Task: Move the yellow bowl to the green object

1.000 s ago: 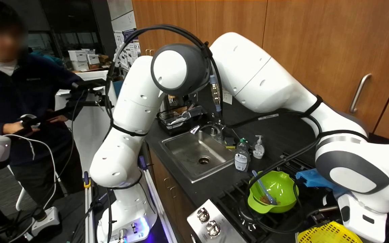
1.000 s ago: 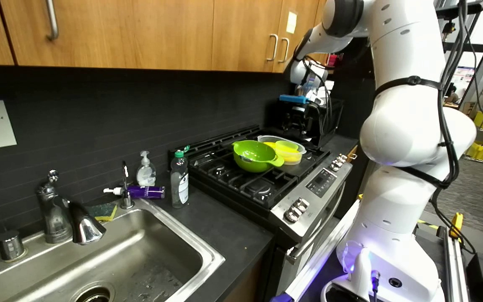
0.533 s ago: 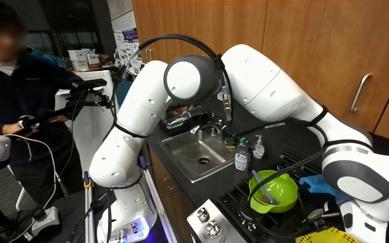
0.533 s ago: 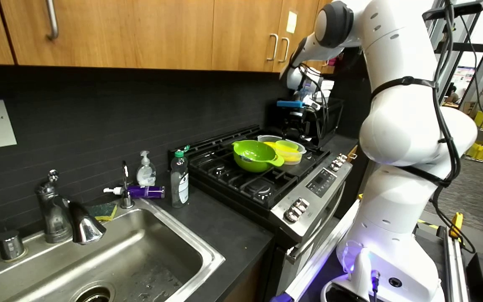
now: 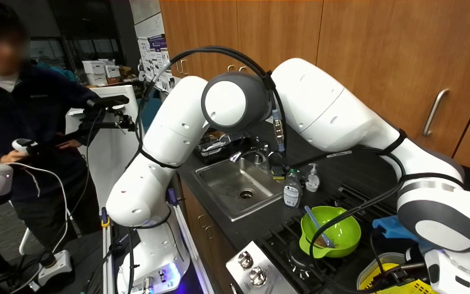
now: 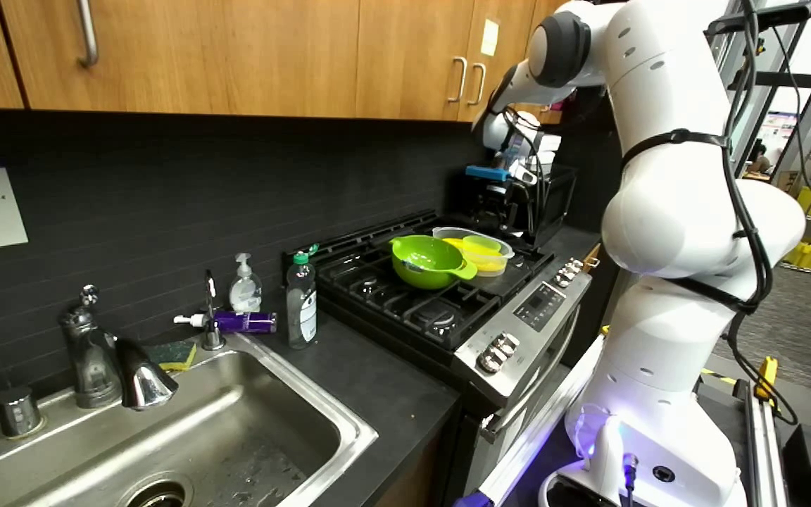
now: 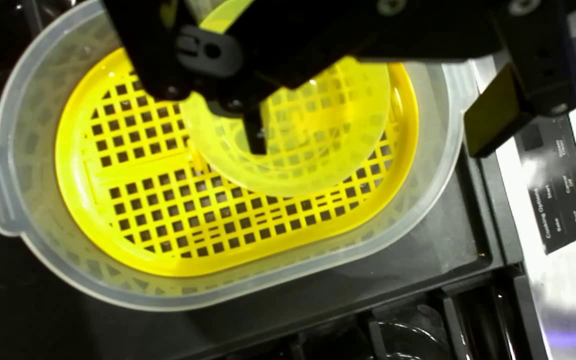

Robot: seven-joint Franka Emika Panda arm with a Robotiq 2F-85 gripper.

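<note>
I had the gripper (image 7: 368, 140) above a clear tub (image 7: 38, 110) that sat on the stove (image 6: 525, 341). Its fingers (image 7: 495, 115) stood wide apart. In my wrist view one fingertip showed over the inside of the yellow bowl (image 7: 318, 135); the other stood out past the tub's rim, toward the control panel (image 7: 563, 175). Whether the first was touching the bowl, I could not tell. From the exterior views the fingers were too dark and small to read.

The yellow bowl was in the tub, open side up, on a yellow basket (image 7: 73, 160) with square holes, toward the end nearer the control panel. The gripper hid part of it from the wrist camera.

I could see the green bowl (image 6: 434, 271) in both exterior views, also on the stove, near the tub and apart from the yellow bowl. A blue-handled utensil (image 5: 312, 216) leaned in it.

By the sink (image 6: 357, 433) I had a dish soap bottle (image 6: 302, 303) and a pump bottle (image 6: 246, 292) upright, with a purple bottle (image 6: 250, 322) on its side. A person (image 5: 35, 98) stood behind the arm's base (image 5: 153, 261).
</note>
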